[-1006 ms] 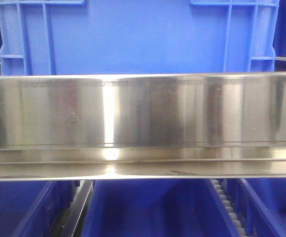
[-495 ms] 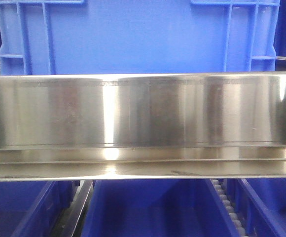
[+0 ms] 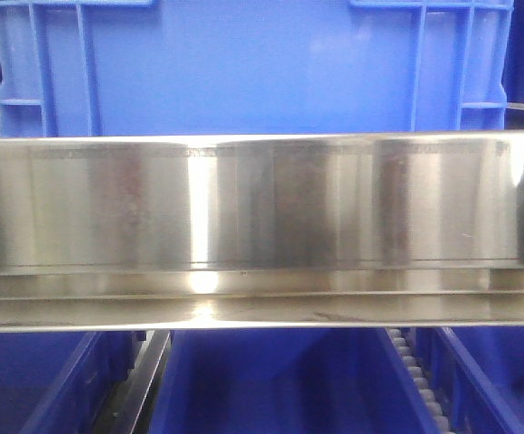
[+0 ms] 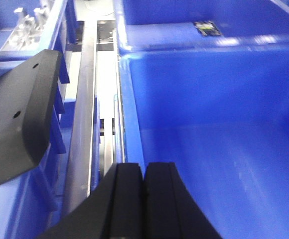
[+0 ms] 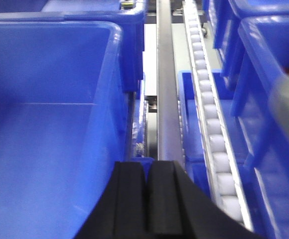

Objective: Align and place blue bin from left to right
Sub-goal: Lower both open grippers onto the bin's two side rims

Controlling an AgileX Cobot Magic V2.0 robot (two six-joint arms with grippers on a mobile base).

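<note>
The blue bin (image 3: 244, 68) stands on the upper level behind a steel rail in the front view; only its ribbed wall shows. In the left wrist view my left gripper (image 4: 144, 167) is shut, its fingers pressed together right at the left wall of a blue bin (image 4: 209, 124), over the open inside. In the right wrist view my right gripper (image 5: 147, 164) is shut too, at the right wall of a blue bin (image 5: 45, 124). I see nothing held between either pair of fingers. Neither gripper shows in the front view.
A wide polished steel rail (image 3: 262, 226) crosses the front view, with more blue bins (image 3: 271, 380) below it. A white roller track (image 5: 209, 114) and further blue bins lie right of the right gripper. A steel bar (image 4: 82, 114) and a black plate (image 4: 20, 114) lie left of the left gripper.
A dark reflection has appeared at the right end of the steel rail in the front view. The bin on the upper level has hardly shifted.
</note>
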